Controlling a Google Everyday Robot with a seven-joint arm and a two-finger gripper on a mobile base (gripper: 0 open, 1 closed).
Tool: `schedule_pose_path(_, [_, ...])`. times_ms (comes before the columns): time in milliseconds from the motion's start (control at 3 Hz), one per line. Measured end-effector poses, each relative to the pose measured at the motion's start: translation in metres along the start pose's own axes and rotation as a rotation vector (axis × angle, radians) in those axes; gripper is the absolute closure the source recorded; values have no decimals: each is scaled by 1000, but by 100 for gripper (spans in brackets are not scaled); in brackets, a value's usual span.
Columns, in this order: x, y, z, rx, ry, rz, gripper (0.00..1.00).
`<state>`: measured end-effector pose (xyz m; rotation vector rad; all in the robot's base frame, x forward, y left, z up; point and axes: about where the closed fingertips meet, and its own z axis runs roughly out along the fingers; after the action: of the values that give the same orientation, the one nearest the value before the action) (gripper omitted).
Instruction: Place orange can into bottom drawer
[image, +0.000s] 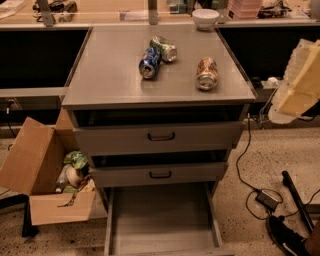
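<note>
One camera looks down at the cabinet (200, 137) front, claw (300, 82) seemingly close at right.

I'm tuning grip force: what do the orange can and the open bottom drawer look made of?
The orange-brown patterned drink can, lying on its side, looks like thin aluminium: glossy printed side, silvery end. The shallow grey bottom drawer, pulled open, looks like matte sheet metal, possibly painted. The gripper is at the right edge, apart from both.

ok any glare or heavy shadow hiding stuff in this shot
Camera view: no harsh glare on the cabinet top, orange can plainly lit; black shadow in the gaps above the upper drawers; bottom drawer dim but readable; gripper pale at the right edge.
</note>
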<state>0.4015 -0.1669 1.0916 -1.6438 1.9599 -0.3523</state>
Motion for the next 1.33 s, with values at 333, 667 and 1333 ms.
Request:
schedule_pose_path(333, [0, 0, 0, 0, 0, 0, 0])
schedule_pose_path(667, [0, -3, 3, 7, -7, 15, 0])
schedule_pose_path(1333, [24, -41, 79, 9, -70, 226, 0])
